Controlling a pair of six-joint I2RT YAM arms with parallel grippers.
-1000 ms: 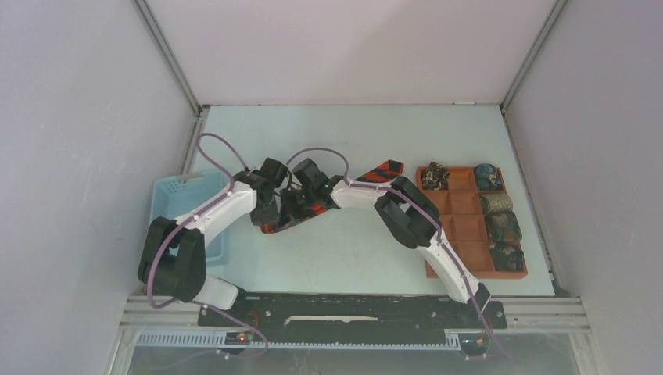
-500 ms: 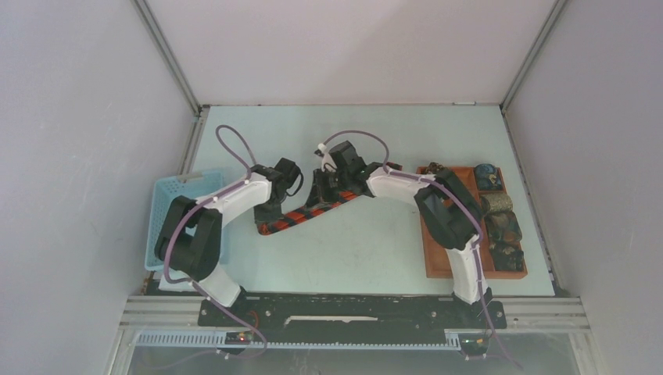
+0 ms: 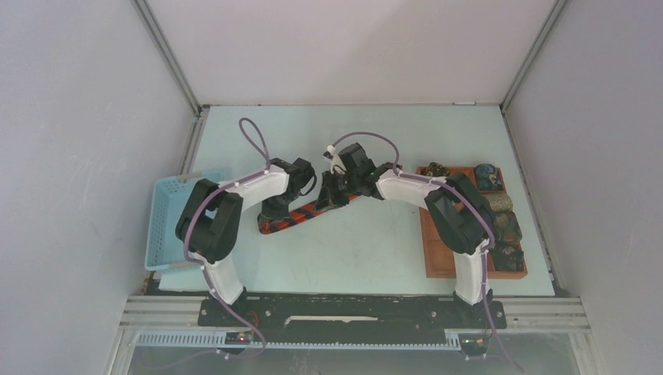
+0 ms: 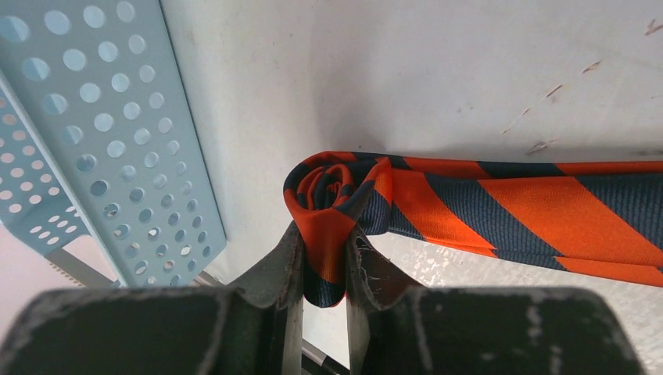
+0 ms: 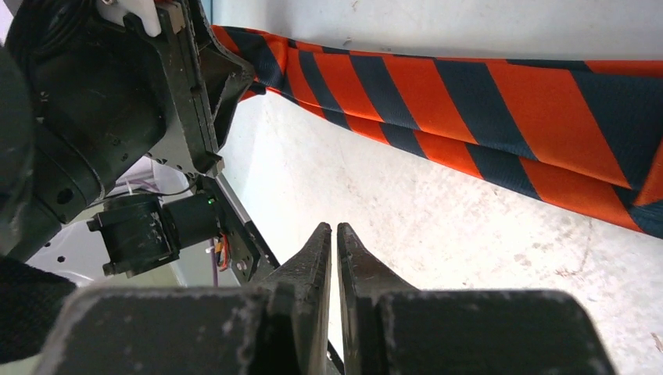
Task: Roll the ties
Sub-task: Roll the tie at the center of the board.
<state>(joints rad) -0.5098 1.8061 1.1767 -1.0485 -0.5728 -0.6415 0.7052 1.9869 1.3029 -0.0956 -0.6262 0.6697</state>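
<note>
The tie [image 3: 309,212], long with red-orange and dark diagonal stripes, lies stretched across the table's middle. Its left end is wound into a small roll [image 4: 328,183]. My left gripper [image 4: 324,230] is shut on that roll, pinching the fabric between both fingers, and in the top view it [image 3: 274,217] sits at the tie's left end. My right gripper [image 5: 335,228] is shut with nothing between its fingers, hovering over bare table just beside the flat stretch of tie [image 5: 485,109]. From above, the right gripper [image 3: 335,195] stands over the tie's right part. Several rolled ties [image 3: 500,226] sit in the tray.
A light blue perforated basket [image 3: 168,215] stands at the left, close to the left gripper, its wall [image 4: 117,141] filling the left of the wrist view. The brown compartmented tray [image 3: 461,230] sits at the right. The left arm's wrist [image 5: 94,101] is close to my right gripper.
The right gripper has moved away from the left one, up and to the right. The tie now lies pulled out straighter. The left arm has shifted slightly right, still gripping the rolled end.
</note>
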